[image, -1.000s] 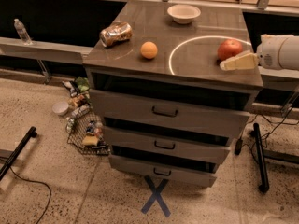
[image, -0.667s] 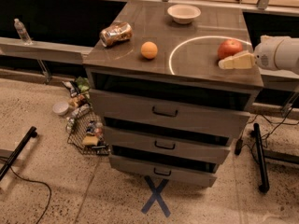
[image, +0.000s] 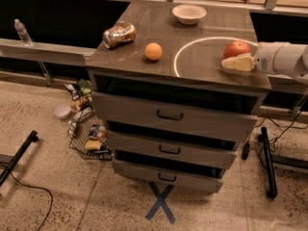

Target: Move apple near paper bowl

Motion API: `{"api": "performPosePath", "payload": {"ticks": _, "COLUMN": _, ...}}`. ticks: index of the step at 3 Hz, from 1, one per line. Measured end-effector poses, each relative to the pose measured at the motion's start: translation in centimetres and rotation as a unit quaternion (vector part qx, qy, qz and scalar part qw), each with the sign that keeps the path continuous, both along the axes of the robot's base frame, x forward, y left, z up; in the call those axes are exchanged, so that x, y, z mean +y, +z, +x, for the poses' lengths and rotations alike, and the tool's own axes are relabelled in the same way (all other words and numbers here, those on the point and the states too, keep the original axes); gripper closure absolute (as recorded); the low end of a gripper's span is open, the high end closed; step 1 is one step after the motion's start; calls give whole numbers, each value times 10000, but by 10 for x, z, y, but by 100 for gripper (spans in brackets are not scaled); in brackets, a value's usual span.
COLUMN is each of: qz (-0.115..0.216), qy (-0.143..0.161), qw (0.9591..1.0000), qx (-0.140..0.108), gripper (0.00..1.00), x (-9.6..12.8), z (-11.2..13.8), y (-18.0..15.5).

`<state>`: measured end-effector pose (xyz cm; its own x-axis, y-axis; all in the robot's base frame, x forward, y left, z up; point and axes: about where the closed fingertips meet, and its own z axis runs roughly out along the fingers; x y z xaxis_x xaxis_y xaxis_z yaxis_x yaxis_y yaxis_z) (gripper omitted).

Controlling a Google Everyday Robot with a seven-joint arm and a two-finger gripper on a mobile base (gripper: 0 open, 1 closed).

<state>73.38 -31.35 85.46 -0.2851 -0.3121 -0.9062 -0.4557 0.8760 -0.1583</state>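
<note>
- Apple, round and red with a yellow blush, sits well apart from the shallow off-white paper bowl.
- The cream gripper is at the apple's side away from the bowl; I cannot tell whether it is clamped.
- A loose hold could let the apple roll away from the bowl.
- An overshoot could knock the bowl.

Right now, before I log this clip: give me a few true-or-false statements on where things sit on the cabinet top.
1. The apple lies at the right side, next to the gripper. True.
2. The orange sits in the paper bowl. False: it lies on the cabinet top, apart from the bowl.
3. The can stands upright. False: it lies on its side.
4. The apple is apart from the paper bowl. True.
</note>
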Motion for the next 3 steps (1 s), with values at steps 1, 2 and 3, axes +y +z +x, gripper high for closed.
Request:
{"api": "performPosePath", "payload": {"ticks": 1, "qz": 245, "qy": -24, "qw": 9996, "qx": 110, "gripper": 41, "x": 3, "z": 0, "y": -9}}
{"api": "performPosePath", "payload": {"ticks": 2, "qz": 283, "qy": -23, "qw": 9994, "qx": 188, "gripper": 64, "x": 6, "z": 2, "y": -15}}
{"api": "performPosePath", "payload": {"ticks": 3, "qz": 181, "qy": 76, "qw": 9998, "qx": 100, "gripper": 88, "x": 18, "z": 23, "y": -14}}
